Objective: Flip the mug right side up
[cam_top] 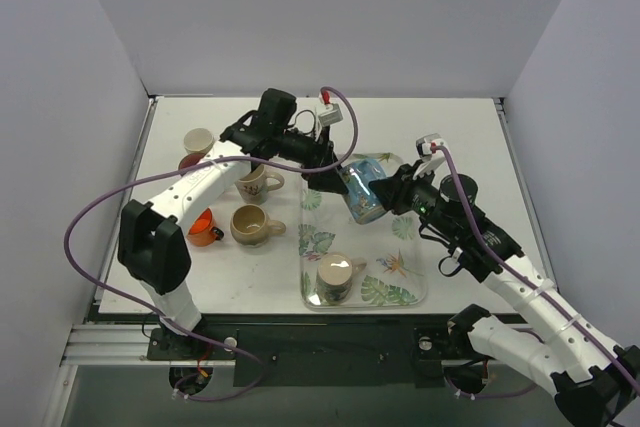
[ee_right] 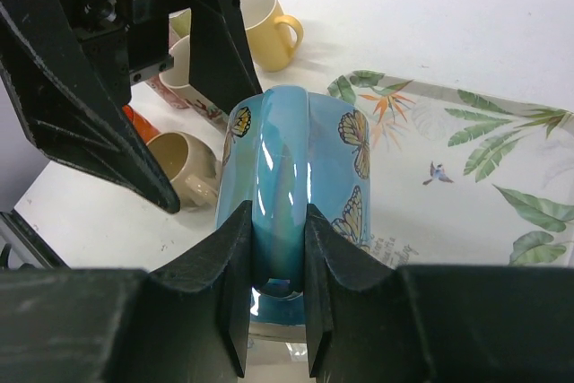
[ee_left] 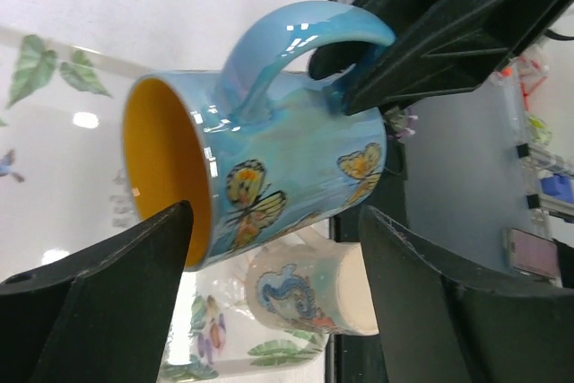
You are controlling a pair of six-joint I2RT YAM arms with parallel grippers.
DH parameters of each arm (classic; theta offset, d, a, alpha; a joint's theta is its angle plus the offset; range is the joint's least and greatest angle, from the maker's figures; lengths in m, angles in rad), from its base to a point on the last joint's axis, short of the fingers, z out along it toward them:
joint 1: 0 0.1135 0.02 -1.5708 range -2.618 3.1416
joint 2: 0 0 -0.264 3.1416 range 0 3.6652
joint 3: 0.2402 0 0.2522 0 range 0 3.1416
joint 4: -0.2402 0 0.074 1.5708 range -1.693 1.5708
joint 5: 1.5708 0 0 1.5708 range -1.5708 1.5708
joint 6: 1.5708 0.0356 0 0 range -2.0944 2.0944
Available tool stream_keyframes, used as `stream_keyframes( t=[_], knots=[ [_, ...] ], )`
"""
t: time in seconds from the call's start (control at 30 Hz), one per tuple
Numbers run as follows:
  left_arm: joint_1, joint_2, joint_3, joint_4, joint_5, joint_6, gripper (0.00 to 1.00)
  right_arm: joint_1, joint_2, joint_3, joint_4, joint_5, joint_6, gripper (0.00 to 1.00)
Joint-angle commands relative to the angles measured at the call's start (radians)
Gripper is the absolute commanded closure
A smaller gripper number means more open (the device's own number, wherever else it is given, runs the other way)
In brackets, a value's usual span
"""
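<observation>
Nearest the bases, a cream mug (cam_top: 335,275) stands mouth-down on the near end of the leaf-print tray (cam_top: 408,292); it is not the object in hand. Next out, the right gripper (ee_right: 276,248) is clamped on the handle of the blue butterfly mug (ee_right: 287,159), 1 finger pressed to each flank of the handle loop. The mug therefore hangs in the air above the middle of the tray, touching nothing below. Mug attitude: on its side, handle toward the right arm, mouth facing sideways, yellow interior showing in the left wrist view; neither inverted nor upright. Judgement: roughly halfway through the turn. A handle pinch suits lifting and tipping, but the wrist probably runs short of rotation, which would explain the other arm. Beyond the mug, the left gripper (ee_left: 276,213) faces it with its 2 fingers spread wide, 1 toward the rim and 1 toward the base, straddling the body lengthwise; whether either pad touches the glaze I cannot tell. Judgement: it is placed to take the body so the right can let go and the mouth can come up. Risk: glossy glaze, slip on transfer. Farther left, on the table (cam_top: 450,137), a beige mug (cam_top: 255,225) and an orange mug (cam_top: 203,227) sit near the left arm, well apart from the tray and uninvolved.
</observation>
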Motion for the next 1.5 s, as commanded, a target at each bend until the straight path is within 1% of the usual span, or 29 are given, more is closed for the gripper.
stream_keyframes(
  t=[0.0,0.03,0.07,0.1,0.13,0.17,0.2,0.27,0.3,0.37,0.43,0.47,0.5,0.53,0.57,0.6,0.63,0.67,0.73,0.77,0.8,0.83,0.9,0.97,1.17,1.2,1.37,1.4,1.47],
  knots=[
    [-0.023,0.017,0.045,0.032,0.142,0.015,0.2,0.008,-0.011,0.057,0.218,-0.013,0.017,1.0],
    [-0.034,0.015,0.042,0.03,0.141,0.012,0.3,0.008,-0.01,0.055,0.218,-0.01,0.017,1.0],
    [-0.04,0.012,0.033,0.026,0.124,0.012,0.35,0.008,-0.01,0.054,0.22,-0.008,0.017,1.0],
    [-0.051,0.009,0.027,0.024,0.118,0.011,0.48,0.008,-0.011,0.051,0.229,-0.002,0.017,1.0],
    [-0.055,0.004,0.017,0.018,0.119,0.009,0.53,0.008,-0.01,0.046,0.238,0.004,0.02,1.0],
    [-0.061,0.001,0.007,0.019,0.121,0.006,0.68,0.008,-0.008,0.04,0.246,0.006,0.022,1.0],
    [-0.063,-0.008,0.005,0.019,0.122,0.0,0.75,0.008,-0.008,0.037,0.255,0.003,0.023,1.0],
    [-0.063,-0.02,0.002,0.024,0.115,-0.018,0.94,0.007,-0.004,0.034,0.257,0.004,0.023,1.0],
    [-0.06,-0.025,0.007,0.024,0.104,-0.029,1.0,0.005,-0.005,0.031,0.257,0.007,0.025,1.0],
    [-0.055,-0.045,0.017,-0.002,0.061,-0.029,1.0,0.004,-0.002,0.029,0.246,0.016,0.023,1.0],
    [-0.049,-0.071,0.04,-0.04,-0.02,-0.017,1.0,0.007,0.004,0.04,0.203,0.062,0.017,1.0],
    [-0.048,-0.086,0.053,-0.077,-0.137,0.003,1.0,0.01,0.015,0.058,0.159,0.113,0.006,1.0],
    [-0.048,-0.092,0.092,-0.138,-0.199,0.026,1.0,0.011,0.022,0.066,0.131,0.139,0.0,1.0],
    [-0.048,-0.103,0.115,-0.178,-0.323,0.085,1.0,0.013,0.041,0.078,0.094,0.18,-0.001,0.98],
    [-0.045,-0.105,0.163,-0.238,-0.435,0.11,1.0,0.013,0.05,0.08,0.083,0.231,-0.009,0.89],
    [-0.045,-0.106,0.206,-0.264,-0.474,0.164,1.0,0.016,0.064,0.077,0.079,0.268,-0.012,0.83],
    [-0.043,-0.111,0.226,-0.33,-0.537,0.196,1.0,0.019,0.071,0.074,0.08,0.298,-0.005,0.8],
    [-0.043,-0.112,0.252,-0.356,-0.562,0.259,1.0,0.024,0.084,0.071,0.083,0.3,-0.001,0.8],
    [-0.04,-0.129,0.276,-0.413,-0.641,0.325,1.0,0.033,0.1,0.072,0.099,0.285,0.018,0.68],
    [-0.04,-0.144,0.287,-0.448,-0.695,0.34,1.0,0.037,0.105,0.074,0.111,0.265,0.031,0.53],
    [-0.031,-0.152,0.3,-0.461,-0.715,0.369,1.0,0.043,0.108,0.077,0.119,0.256,0.034,0.47],
    [-0.025,-0.164,0.306,-0.484,-0.741,0.38,1.0,0.047,0.113,0.077,0.132,0.248,0.037,0.31],
    [0.014,-0.181,0.307,-0.508,-0.764,0.4,1.0,0.053,0.116,0.075,0.152,0.25,0.04,0.18],
    [0.037,-0.19,0.286,-0.525,-0.778,0.422,1.0,0.054,0.12,0.069,0.175,0.256,0.045,0.13],
    [0.106,-0.249,0.179,-0.582,-0.807,0.475,1.0,0.057,0.124,0.069,0.175,0.263,0.049,0.11],
    [0.116,-0.262,0.172,-0.618,-0.812,0.485,1.0,0.057,0.121,0.069,0.175,0.263,0.045,0.11],
    [0.245,-0.354,0.183,-0.818,-0.826,0.57,1.0,0.059,0.094,0.052,0.183,0.271,0.031,0.1],
    [0.256,-0.383,0.18,-0.89,-0.836,0.581,1.0,0.06,0.091,0.051,0.182,0.268,0.023,0.09],
    [0.273,-0.439,0.133,-0.971,-0.83,0.613,1.0,0.062,0.091,0.049,0.166,0.273,0.019,0.08]
  ],
)
